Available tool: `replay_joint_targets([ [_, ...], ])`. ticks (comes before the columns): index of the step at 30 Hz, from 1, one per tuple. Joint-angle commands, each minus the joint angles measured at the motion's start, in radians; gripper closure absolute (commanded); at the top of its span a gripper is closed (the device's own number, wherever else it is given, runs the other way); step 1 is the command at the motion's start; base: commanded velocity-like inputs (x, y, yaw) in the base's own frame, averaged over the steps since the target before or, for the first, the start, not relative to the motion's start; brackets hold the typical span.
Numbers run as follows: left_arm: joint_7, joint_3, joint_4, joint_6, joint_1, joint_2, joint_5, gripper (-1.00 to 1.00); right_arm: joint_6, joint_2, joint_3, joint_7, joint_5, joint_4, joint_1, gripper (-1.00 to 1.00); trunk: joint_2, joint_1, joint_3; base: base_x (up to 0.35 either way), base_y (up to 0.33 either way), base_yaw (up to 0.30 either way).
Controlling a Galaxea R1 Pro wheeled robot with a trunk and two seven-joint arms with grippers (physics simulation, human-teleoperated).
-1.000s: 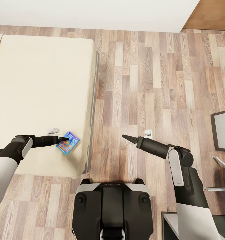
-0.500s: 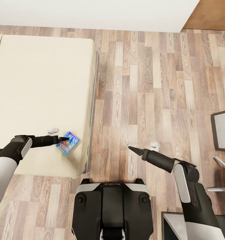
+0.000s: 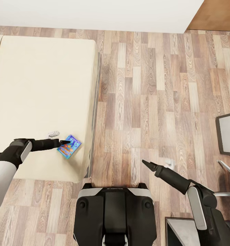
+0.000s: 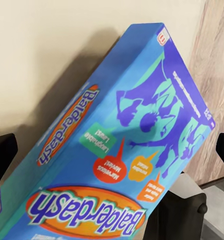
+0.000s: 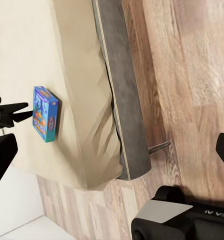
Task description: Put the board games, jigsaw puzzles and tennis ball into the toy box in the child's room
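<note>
One board game (image 3: 69,146) (blue Balderdash box), at approx 8 o'clock in the head view, on one bed (image 3: 40,89). Two arms w/ two grippers: left gripper (image 3: 65,142) at the box's edge, right gripper (image 3: 146,163) at approx 5 o'clock over the wood floor (image 3: 145,89). One grey-framed panel (image 3: 227,133) at 3 o'clock.

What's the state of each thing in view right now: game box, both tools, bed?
Board game: closed, lying flat on the bed near its corner, not lifted.
Left tool: at the box's edge, fingers open on either side of the box in the wrist view, not closed on it.
Right tool: over the floor, empty, fingers open in its wrist view.
Bed: cover smooth, only the game box on the visible part.
</note>
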State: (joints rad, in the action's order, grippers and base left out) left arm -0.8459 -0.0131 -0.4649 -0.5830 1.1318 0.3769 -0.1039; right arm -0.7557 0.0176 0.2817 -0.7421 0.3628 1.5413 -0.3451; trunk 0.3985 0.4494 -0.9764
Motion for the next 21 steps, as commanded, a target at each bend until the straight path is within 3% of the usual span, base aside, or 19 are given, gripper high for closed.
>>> replay_joint_targets([
  [1, -0.001, -0.001, 0.0, -0.009, 0.0, 0.0, -0.006, -1.0, -0.006, 0.001, 0.003, -0.003, 0.001, 0.0, 0.0, -1.0, 0.002, 0.001, -0.001, 0.0, 0.0, 0.0],
  [8, -0.005, -0.001, 0.0, -0.009, 0.0, -0.001, -0.006, -1.0, -0.004, 0.001, 0.006, -0.005, -0.004, 0.0, 0.001, -1.0, 0.002, 0.001, -0.001, 0.0, 0.0, 0.0],
  [15, -0.081, 0.005, 0.0, -0.009, 0.0, -0.006, 0.0, -1.0, -0.002, 0.001, 0.007, -0.005, -0.005, 0.0, 0.001, -1.0, 0.002, 0.001, -0.001, 0.0, 0.0, 0.0],
  [21, -0.092, 0.007, 0.001, -0.01, 0.0, -0.007, 0.001, -1.0, -0.003, 0.001, 0.007, -0.005, -0.005, 0.0, 0.001, -1.0, 0.002, 0.001, -0.001, 0.0, 0.0, 0.0],
])
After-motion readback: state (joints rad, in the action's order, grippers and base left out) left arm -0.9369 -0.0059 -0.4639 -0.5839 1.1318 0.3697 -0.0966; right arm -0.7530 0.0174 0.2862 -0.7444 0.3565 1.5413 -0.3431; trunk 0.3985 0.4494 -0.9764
